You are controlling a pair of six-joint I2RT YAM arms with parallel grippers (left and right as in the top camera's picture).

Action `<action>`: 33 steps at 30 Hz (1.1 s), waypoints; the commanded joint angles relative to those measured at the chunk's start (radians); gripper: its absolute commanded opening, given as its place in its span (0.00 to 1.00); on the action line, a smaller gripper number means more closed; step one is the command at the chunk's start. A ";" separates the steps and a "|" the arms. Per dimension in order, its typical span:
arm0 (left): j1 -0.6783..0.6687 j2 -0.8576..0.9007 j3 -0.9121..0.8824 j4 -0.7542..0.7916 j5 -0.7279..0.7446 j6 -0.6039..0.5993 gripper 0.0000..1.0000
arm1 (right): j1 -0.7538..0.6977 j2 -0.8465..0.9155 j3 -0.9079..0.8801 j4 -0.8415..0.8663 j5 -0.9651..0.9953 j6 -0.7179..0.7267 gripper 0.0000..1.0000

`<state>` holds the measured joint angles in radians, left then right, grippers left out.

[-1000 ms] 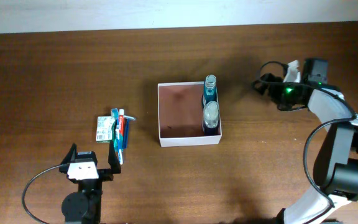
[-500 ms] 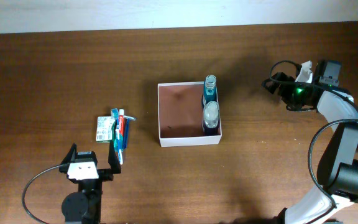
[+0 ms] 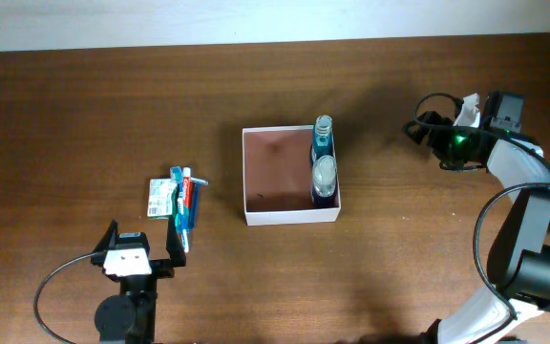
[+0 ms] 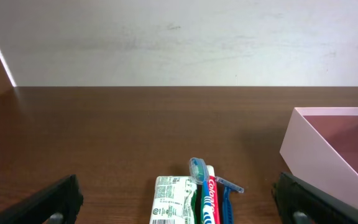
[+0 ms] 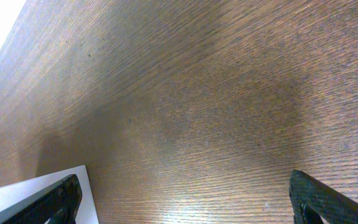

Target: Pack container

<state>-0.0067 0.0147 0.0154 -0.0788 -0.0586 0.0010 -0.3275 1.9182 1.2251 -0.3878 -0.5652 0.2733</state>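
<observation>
Your right gripper (image 3: pixel 416 122) is sitting farther right than a second ago, further off from the container (image 3: pixel 275 167), and is hardly shifting over the last half second; your left arm is staying put. Right gripper is hanging over bare table (image 3: pixel 65 115) at the far right, released: in its wrist view the two fingers (image 5: pixel 58 198) are standing wide apart at the frame's lower corners, only wood grain between them and a white corner of the container showing at lower left. Left gripper (image 3: pixel 142 235) is waiting at the near left, also spread open and holding nothing, fingers (image 4: pixel 58 199) at either edge of its wrist view. Container is sitting about mid-table, reddish floor mostly bare. Two blue bottles are standing against its right wall, one farther (image 3: pixel 323 139), one nearer (image 3: pixel 324 182), touching; the farther one's cap is showing past the far rim from overhead. Just far of the left gripper, well left of the container, a small pile is lying on the wood: green packet (image 3: pixel 161 199), toothpaste tube (image 3: pixel 185 196) and blue razor (image 4: pixel 229 186), pressed side by side.
</observation>
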 commanded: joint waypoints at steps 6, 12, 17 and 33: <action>0.004 -0.006 -0.006 0.000 0.011 0.015 1.00 | -0.001 0.003 -0.001 0.003 0.006 -0.006 0.98; 0.004 -0.006 -0.006 0.000 0.011 0.015 0.99 | -0.001 0.003 -0.001 0.003 0.006 -0.006 0.98; 0.004 -0.006 -0.006 0.000 0.011 0.015 1.00 | -0.001 0.003 -0.001 0.003 0.006 -0.006 0.98; 0.004 -0.006 -0.006 0.028 0.011 0.015 0.99 | -0.001 0.003 -0.001 0.003 0.006 -0.006 0.98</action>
<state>-0.0067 0.0147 0.0154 -0.0772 -0.0586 0.0010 -0.3275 1.9182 1.2251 -0.3878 -0.5648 0.2729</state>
